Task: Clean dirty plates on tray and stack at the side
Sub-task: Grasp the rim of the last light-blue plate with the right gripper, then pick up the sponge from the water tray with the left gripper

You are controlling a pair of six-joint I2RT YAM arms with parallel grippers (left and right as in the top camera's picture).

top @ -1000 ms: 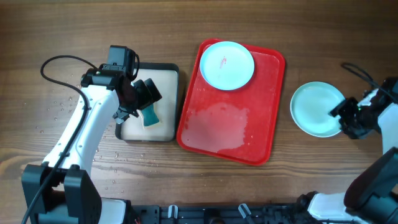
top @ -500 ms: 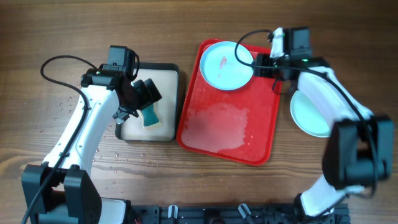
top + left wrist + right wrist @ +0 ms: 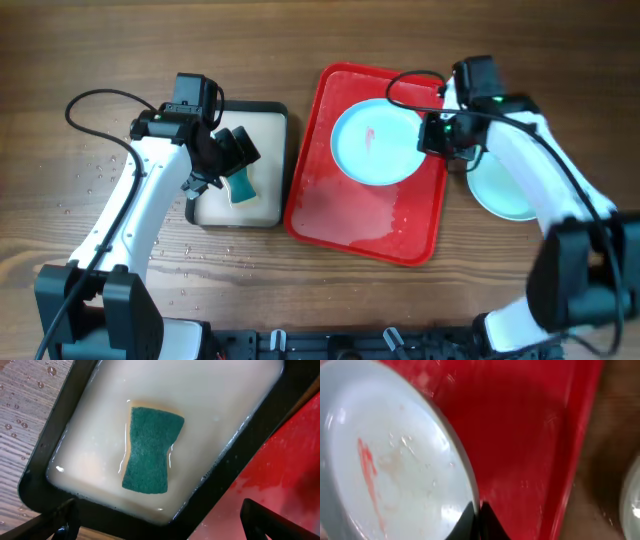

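Pale blue and round, the plate sits over the upper right part of the red tray. A thin red smear marks its middle. In the right wrist view the plate shows small drops beside the smear, and its rim runs down to the camera's own fingers. The right gripper has its jaws pinched narrow on the plate's right rim, one finger above and one below. The plate looks tilted and raised at that edge, but I cannot tell whether its far edge touches the tray. The tray's bare floor is wet and glossy, with a pale film across its lower half in the overhead view.

A second plate, also pale blue, lies on the table just beside the tray's right rim, partly hidden under the right arm.

Left of the tray, touching or nearly touching it, is a cream tray with a black rim, filled with milky liquid. A green sponge lies flat in that liquid. The left gripper hangs above it with its jaws spread wide, clear of the sponge. Water drops dot the wood by the left arm.
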